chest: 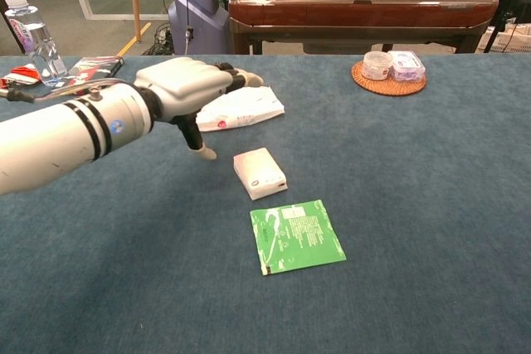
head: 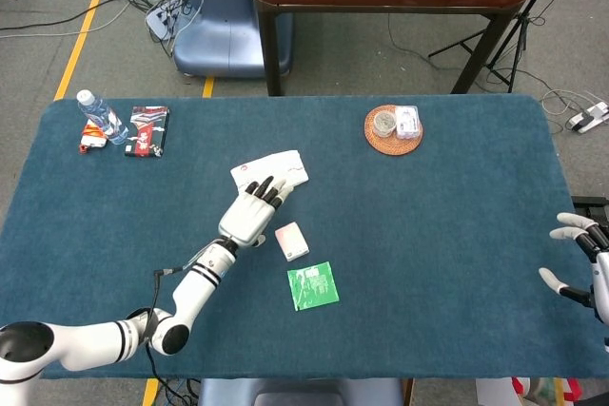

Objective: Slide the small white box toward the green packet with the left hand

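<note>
The small white box (head: 291, 241) (chest: 260, 173) lies flat on the blue table, just up and left of the green packet (head: 313, 285) (chest: 296, 235), with a narrow gap between them. My left hand (head: 250, 212) (chest: 189, 92) hovers to the left of the box, fingers spread, holding nothing and not touching the box. My right hand (head: 579, 263) sits at the table's far right edge in the head view, fingers apart and empty.
A white pouch (head: 269, 172) (chest: 240, 109) lies behind the left hand. A wicker coaster with small containers (head: 394, 128) (chest: 388, 70) sits at the back right. A water bottle (head: 99, 116) (chest: 31, 35) and red-black packet (head: 148, 130) (chest: 88, 73) are at the back left.
</note>
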`<state>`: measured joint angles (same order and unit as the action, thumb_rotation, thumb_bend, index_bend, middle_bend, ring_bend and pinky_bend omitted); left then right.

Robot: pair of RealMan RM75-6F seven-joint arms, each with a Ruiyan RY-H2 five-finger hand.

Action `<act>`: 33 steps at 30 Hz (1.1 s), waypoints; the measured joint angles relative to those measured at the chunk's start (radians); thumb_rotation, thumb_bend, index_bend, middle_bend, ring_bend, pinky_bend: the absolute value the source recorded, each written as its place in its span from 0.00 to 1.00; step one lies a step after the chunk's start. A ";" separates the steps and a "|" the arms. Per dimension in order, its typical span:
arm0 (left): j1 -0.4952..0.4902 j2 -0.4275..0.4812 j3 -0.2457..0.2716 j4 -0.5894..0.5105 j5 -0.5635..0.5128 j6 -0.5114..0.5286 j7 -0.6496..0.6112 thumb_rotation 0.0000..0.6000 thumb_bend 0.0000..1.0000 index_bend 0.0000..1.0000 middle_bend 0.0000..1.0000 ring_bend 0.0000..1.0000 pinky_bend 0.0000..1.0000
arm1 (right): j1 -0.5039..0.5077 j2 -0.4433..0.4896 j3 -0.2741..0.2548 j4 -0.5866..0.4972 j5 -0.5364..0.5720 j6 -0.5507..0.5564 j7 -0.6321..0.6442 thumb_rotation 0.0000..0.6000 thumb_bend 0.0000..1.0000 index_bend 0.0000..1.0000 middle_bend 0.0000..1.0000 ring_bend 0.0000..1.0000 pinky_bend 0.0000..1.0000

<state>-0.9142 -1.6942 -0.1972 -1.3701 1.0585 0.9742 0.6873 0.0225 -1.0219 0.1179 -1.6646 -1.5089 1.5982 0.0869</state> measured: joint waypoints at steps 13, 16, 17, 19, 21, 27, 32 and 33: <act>0.191 0.297 0.102 -0.356 0.018 0.250 0.072 1.00 0.21 0.13 0.08 0.11 0.28 | 0.015 -0.025 -0.014 -0.002 0.003 -0.038 -0.076 1.00 0.00 0.43 0.30 0.22 0.23; 0.248 0.366 0.139 -0.416 0.058 0.307 0.064 1.00 0.31 0.15 0.11 0.12 0.29 | 0.019 -0.032 -0.018 -0.002 0.006 -0.051 -0.099 1.00 0.00 0.43 0.30 0.22 0.23; 0.266 0.383 0.147 -0.430 0.067 0.326 0.063 1.00 0.37 0.16 0.12 0.13 0.29 | 0.021 -0.035 -0.019 -0.002 0.007 -0.055 -0.106 1.00 0.00 0.43 0.30 0.22 0.23; 0.307 0.411 0.166 -0.460 0.081 0.373 0.065 1.00 0.43 0.18 0.13 0.13 0.29 | 0.025 -0.040 -0.023 -0.003 0.007 -0.065 -0.123 1.00 0.00 0.43 0.31 0.22 0.23; 0.343 0.432 0.180 -0.491 0.087 0.415 0.067 1.00 0.47 0.19 0.14 0.13 0.29 | 0.028 -0.044 -0.027 -0.004 0.008 -0.074 -0.139 1.00 0.00 0.43 0.31 0.22 0.23; 0.463 0.536 0.240 -0.580 0.128 0.531 0.045 1.00 0.46 0.19 0.14 0.14 0.29 | 0.033 -0.054 -0.037 -0.011 0.011 -0.091 -0.191 1.00 0.00 0.43 0.31 0.22 0.23; 0.564 0.594 0.297 -0.609 0.174 0.601 0.009 1.00 0.42 0.19 0.14 0.14 0.29 | 0.034 -0.057 -0.043 -0.029 0.013 -0.096 -0.248 1.00 0.00 0.43 0.31 0.22 0.23; 0.579 0.601 0.305 -0.610 0.185 0.608 -0.003 1.00 0.42 0.19 0.14 0.14 0.29 | 0.033 -0.057 -0.044 -0.035 0.014 -0.096 -0.261 1.00 0.00 0.43 0.31 0.22 0.23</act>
<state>-0.3351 -1.0935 0.1081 -1.9799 1.2436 1.5820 0.6843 0.0558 -1.0787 0.0734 -1.6995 -1.4944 1.5022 -0.1745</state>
